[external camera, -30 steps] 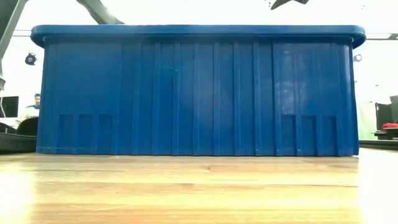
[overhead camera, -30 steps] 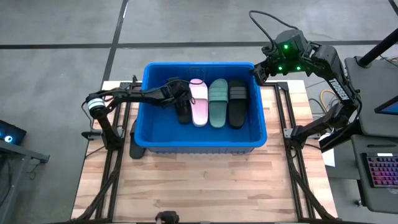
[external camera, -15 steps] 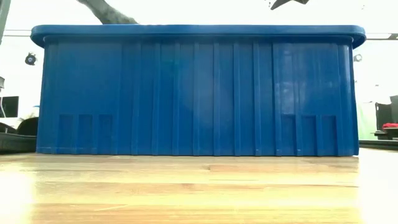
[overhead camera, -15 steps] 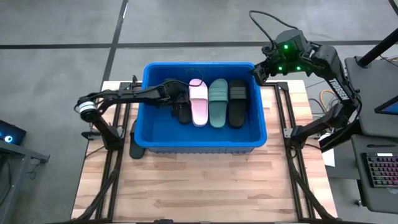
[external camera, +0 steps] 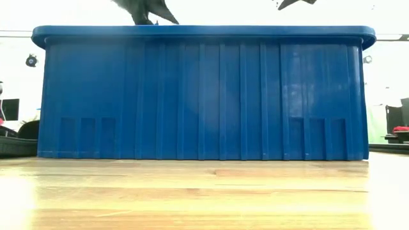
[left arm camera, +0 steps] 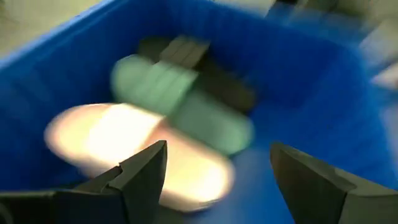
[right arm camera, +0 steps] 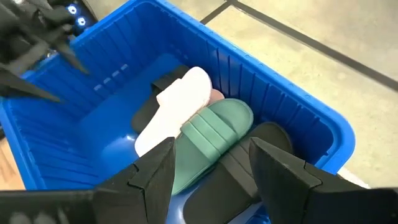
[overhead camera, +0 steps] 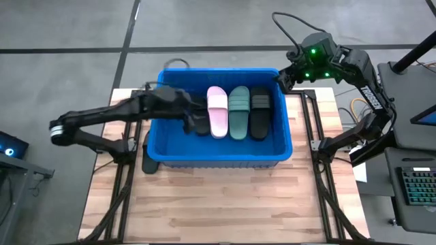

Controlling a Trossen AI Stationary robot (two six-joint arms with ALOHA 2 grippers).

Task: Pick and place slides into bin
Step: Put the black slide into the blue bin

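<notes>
The blue bin stands at the table's far middle and fills the low view. Inside, side by side on its floor, lie a black slide, a pink slide, a green slide and a second black slide. My left gripper hangs open and empty over the bin's left part, above the left black slide; its wrist view looks down on the pink slide and the green slide. My right gripper waits open and empty above the bin's far right corner.
A dark object lies on the table just outside the bin's near left corner. Bare wooden tabletop stretches in front of the bin. A side table with a keyboard stands to the right of the table.
My left gripper has gone up, from low over the left black slide to about the height of the bin's rim, and its arm has swung out toward the table's left edge. The slides lie where they were.
</notes>
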